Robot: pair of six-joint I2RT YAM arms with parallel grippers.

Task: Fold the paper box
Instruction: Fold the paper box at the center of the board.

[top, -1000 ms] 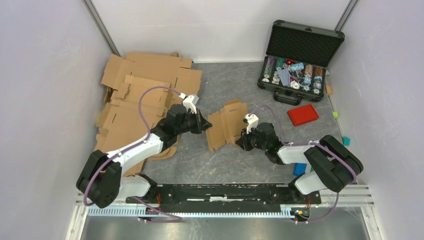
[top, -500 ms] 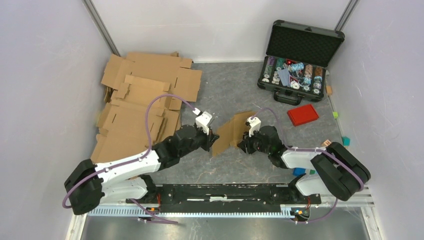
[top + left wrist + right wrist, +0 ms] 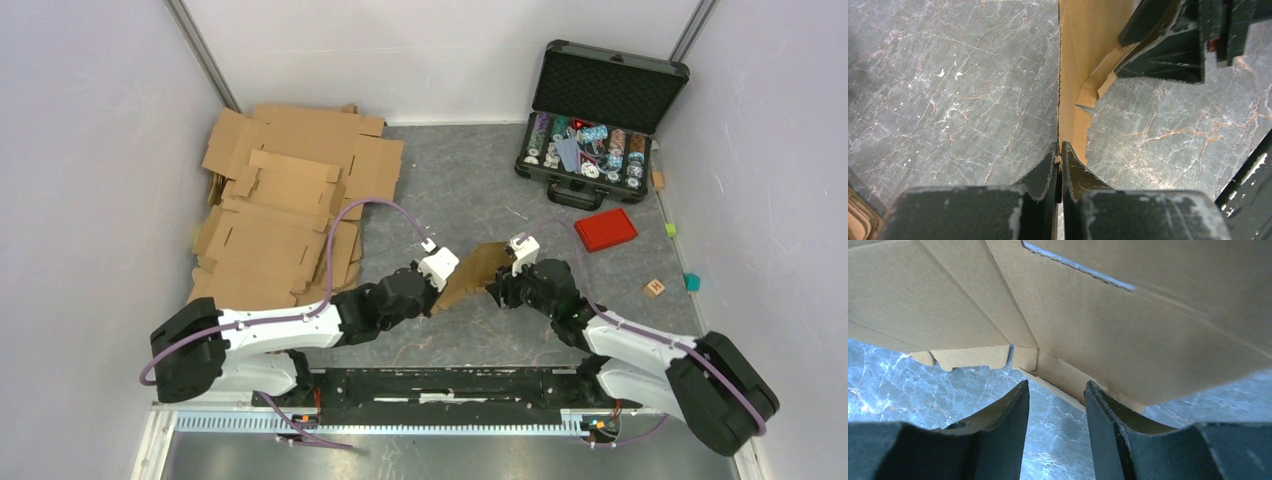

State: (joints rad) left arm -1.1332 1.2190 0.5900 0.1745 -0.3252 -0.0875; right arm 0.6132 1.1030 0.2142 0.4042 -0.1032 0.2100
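Note:
The paper box (image 3: 478, 268) is a partly folded brown cardboard blank with flaps, tilted up on edge between the two arms. My left gripper (image 3: 437, 290) is shut on its near left edge. In the left wrist view the sheet (image 3: 1088, 45) runs edge-on away from the pinched fingertips (image 3: 1060, 150). My right gripper (image 3: 497, 287) is at the box's right side, with its jaws open. In the right wrist view the cardboard (image 3: 1098, 315) hangs just above and beyond the gripper (image 3: 1057, 385). A cardboard flap and grey floor show between the fingers.
A pile of larger cardboard sheets (image 3: 285, 200) covers the back left. An open black case (image 3: 595, 120) of chips stands at the back right, with a red lid (image 3: 605, 229) in front of it. A small wooden block (image 3: 655, 288) and a teal block (image 3: 692, 282) lie by the right wall.
The left arm has swung right and nearer, carrying the box with it. The right gripper has followed and its jaws have spread apart.

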